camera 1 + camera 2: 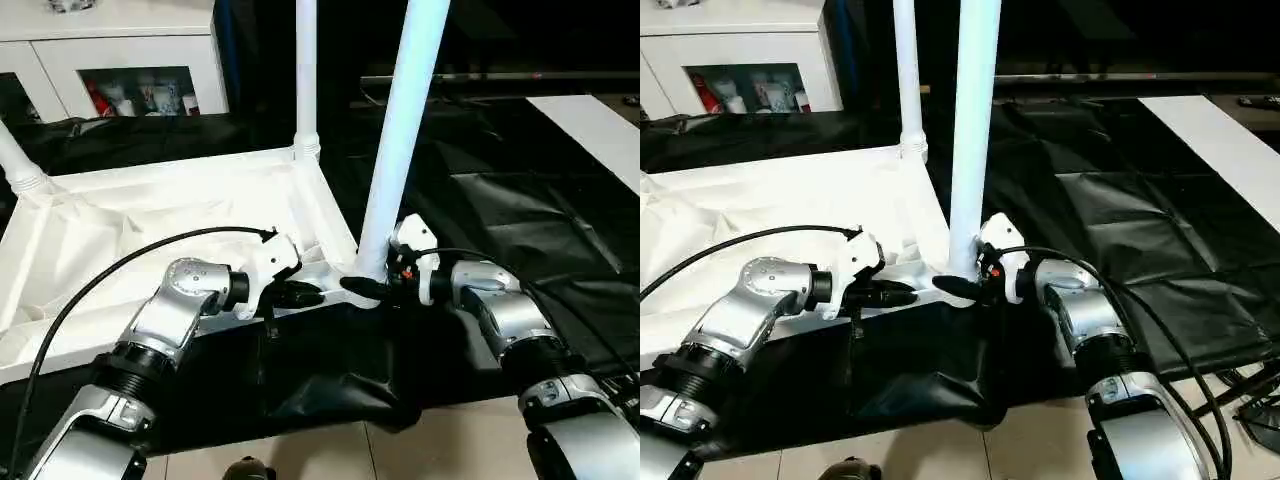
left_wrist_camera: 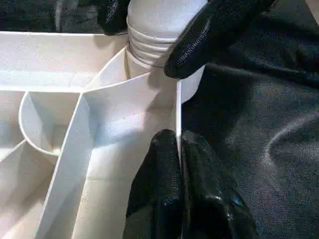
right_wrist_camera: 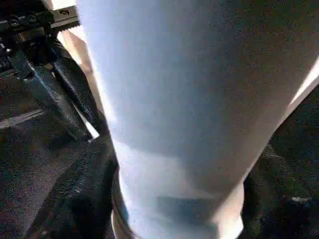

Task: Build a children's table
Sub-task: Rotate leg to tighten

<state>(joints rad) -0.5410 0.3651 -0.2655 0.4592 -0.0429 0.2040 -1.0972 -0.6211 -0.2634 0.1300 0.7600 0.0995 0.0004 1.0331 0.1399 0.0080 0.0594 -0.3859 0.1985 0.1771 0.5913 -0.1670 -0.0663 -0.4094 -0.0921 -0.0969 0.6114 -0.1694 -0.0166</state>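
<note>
The children's table lies upside down: its white ribbed tabletop (image 1: 150,220) rests on the black drape. One leg (image 1: 400,130) stands in the near corner socket, a second leg (image 1: 305,70) in the far corner, and a third (image 1: 15,160) at the left edge. My left gripper (image 1: 300,295) is shut on the tabletop's thin near rim (image 2: 178,109), just beside the near socket. My right gripper (image 1: 365,285) closes round the base of the near leg. One of its fingers (image 2: 209,40) presses on the leg's ridged collar.
A white cabinet (image 1: 120,50) with shelves stands at the back left. A white board (image 1: 600,130) lies on the black drape at the far right. The drape hangs over the work table's front edge, above a tiled floor (image 1: 450,450). A black cable (image 1: 120,265) loops over my left forearm.
</note>
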